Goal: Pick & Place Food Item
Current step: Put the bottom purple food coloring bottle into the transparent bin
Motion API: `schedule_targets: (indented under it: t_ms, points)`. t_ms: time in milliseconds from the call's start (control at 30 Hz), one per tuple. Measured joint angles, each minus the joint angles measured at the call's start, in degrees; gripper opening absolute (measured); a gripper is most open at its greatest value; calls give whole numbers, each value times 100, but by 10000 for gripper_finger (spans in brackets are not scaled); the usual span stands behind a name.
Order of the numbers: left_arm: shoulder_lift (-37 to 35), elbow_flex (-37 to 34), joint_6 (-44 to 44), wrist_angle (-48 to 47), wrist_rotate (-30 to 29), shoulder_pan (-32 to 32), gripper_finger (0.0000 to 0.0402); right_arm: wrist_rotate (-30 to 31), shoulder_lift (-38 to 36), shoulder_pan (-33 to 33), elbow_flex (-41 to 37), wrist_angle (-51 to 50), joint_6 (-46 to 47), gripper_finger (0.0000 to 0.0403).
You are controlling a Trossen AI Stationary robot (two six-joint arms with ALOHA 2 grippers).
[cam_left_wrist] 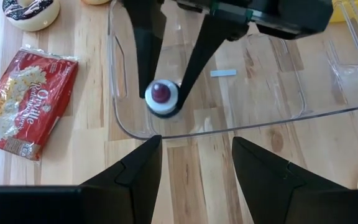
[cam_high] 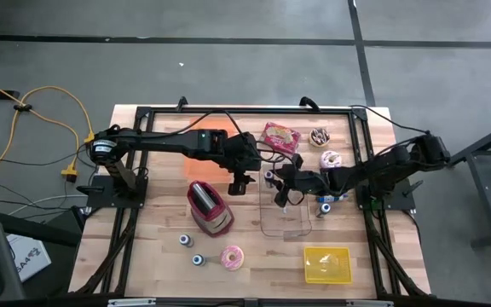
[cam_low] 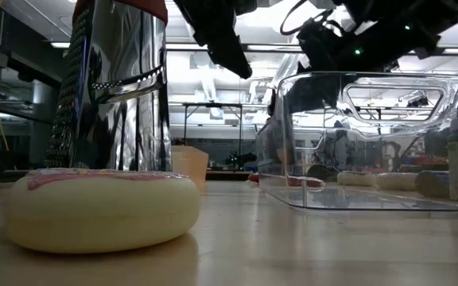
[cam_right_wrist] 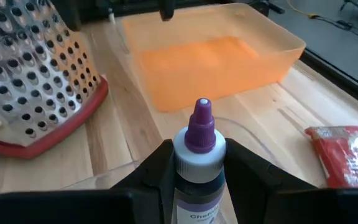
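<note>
1. I take the clear bin [cam_high: 285, 211] as my landmark; it sits open-topped mid-table, which I judge makes it the drop target.
2. The grater [cam_high: 209, 207] stands upright beside the bin, on the left arm's side, clear of the bin's rim.
3. My right gripper [cam_high: 283, 198] hangs over the bin's far edge, its fingers [cam_right_wrist: 156, 168] clamped on the neck of a small bottle [cam_right_wrist: 196, 163] held cap-up, so it should land standing.
4. My left gripper [cam_high: 237, 185] waits just outside the bin, jaws spread and empty, I think to keep out of the drop path.
5. The popcorn bag [cam_high: 280, 137] lies flat beyond the bin.
6. Doughnuts [cam_high: 331, 159] rest near the bin's far corner.
</note>
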Motion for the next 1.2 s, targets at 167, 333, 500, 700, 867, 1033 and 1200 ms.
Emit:
schedule_targets:
  t_ms: [167,333,500,700,867,1033,1200]
  points:
    - [0,0,-8,1,0,0,189,266,-2,157,-319,414,359,106]
    - [0,0,-17,0,0,0,189,376,-4,195,-485,647,520,106]
    - [0,0,-23,0,0,0,189,363,-4,180,-489,671,520,106]
    - [1,0,-23,0,0,0,189,274,-4,106,-489,667,621,113]
    - [2,0,-23,0,2,0,189,271,42,105,-489,683,644,111]
    - [2,0,-23,2,2,0,189,275,344,107,-489,799,768,114]
    - [2,0,-21,0,2,0,189,282,535,105,-494,1156,667,111]
